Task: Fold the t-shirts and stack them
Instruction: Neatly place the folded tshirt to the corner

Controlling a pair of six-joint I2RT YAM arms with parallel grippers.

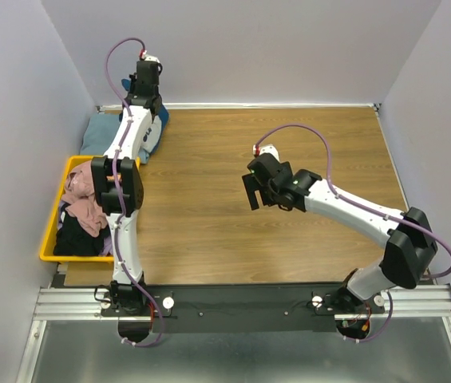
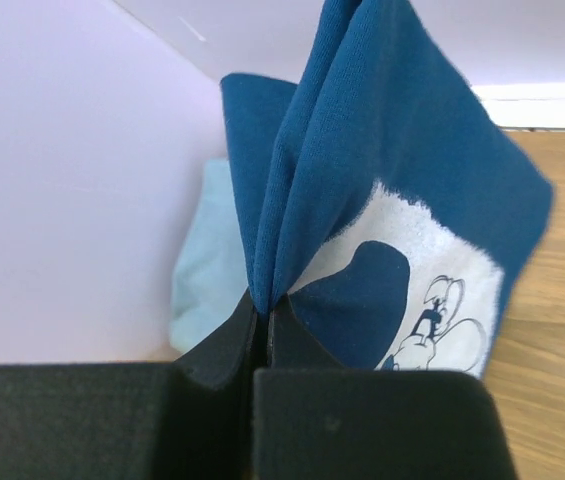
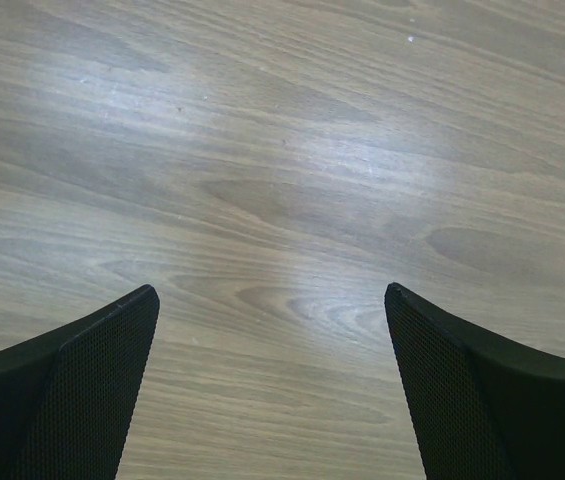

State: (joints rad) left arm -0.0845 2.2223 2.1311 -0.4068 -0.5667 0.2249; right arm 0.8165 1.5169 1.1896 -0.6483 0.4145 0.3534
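Note:
My left gripper (image 2: 262, 305) is shut on a bunched fold of the dark navy t-shirt (image 2: 402, 150), whose white cartoon print (image 2: 432, 290) faces the wrist camera. From above, that gripper (image 1: 147, 105) is at the table's back left corner, with the navy t-shirt (image 1: 159, 121) under it. The navy cloth lies partly over a folded pale grey-blue t-shirt (image 1: 97, 137), which also shows against the wall (image 2: 207, 270). Pink (image 1: 84, 199) and black (image 1: 77, 239) t-shirts lie in a heap in the yellow bin. My right gripper (image 1: 251, 191) hangs open over bare wood (image 3: 272, 295), holding nothing.
The yellow bin (image 1: 52, 231) stands at the table's left edge, beside the left arm. Grey walls close in the left, back and right sides. The wooden table (image 1: 305, 144) stretches from the left to the right. A metal rail (image 1: 233, 303) carries both arm bases.

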